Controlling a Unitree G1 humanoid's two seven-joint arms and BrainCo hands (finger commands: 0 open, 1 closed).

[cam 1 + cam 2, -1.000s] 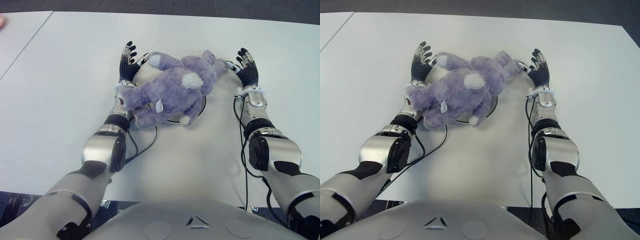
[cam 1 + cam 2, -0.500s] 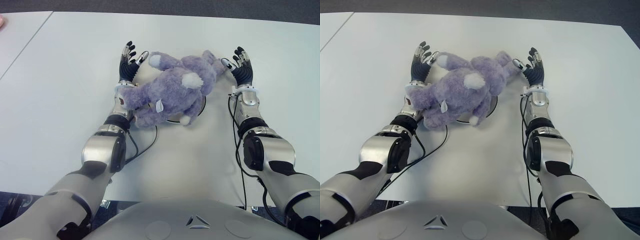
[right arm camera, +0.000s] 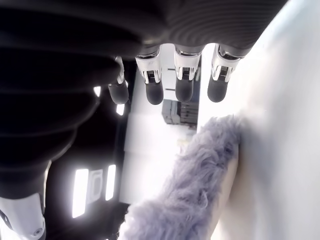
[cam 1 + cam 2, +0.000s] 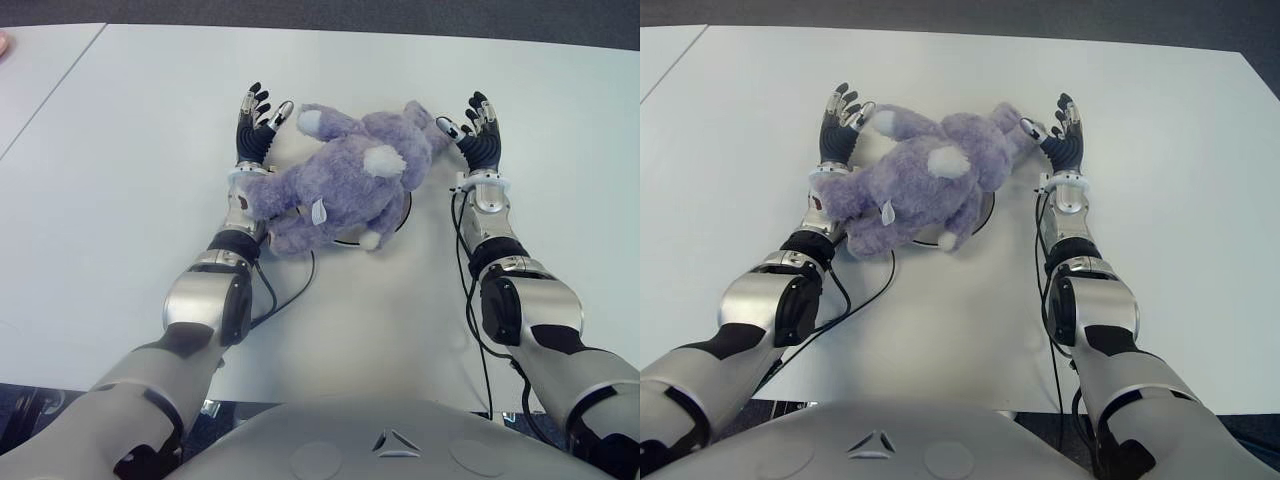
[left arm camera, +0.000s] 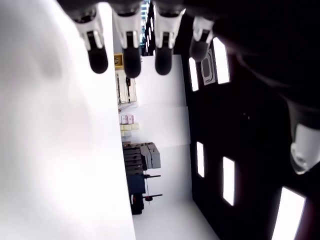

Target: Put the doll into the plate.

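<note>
The white table (image 4: 120, 200) spreads under both my arms. Between my hands lies the purple doll (image 4: 345, 185), covering most of the plate (image 4: 403, 212). My left hand (image 4: 253, 130) and right hand (image 4: 478, 135) flank it, fingers spread, holding nothing.

Broad white table (image 4: 120, 150), dark grey floor (image 4: 400, 15) beyond its far edge.

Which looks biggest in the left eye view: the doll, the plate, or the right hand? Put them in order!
1. Doll: biggest, it spreads well past the plate.
2. Plate: probably next, but only a thin rim peeks out from under the doll, so this is a guess.
3. Right hand: smallest, open beside the doll.
</note>
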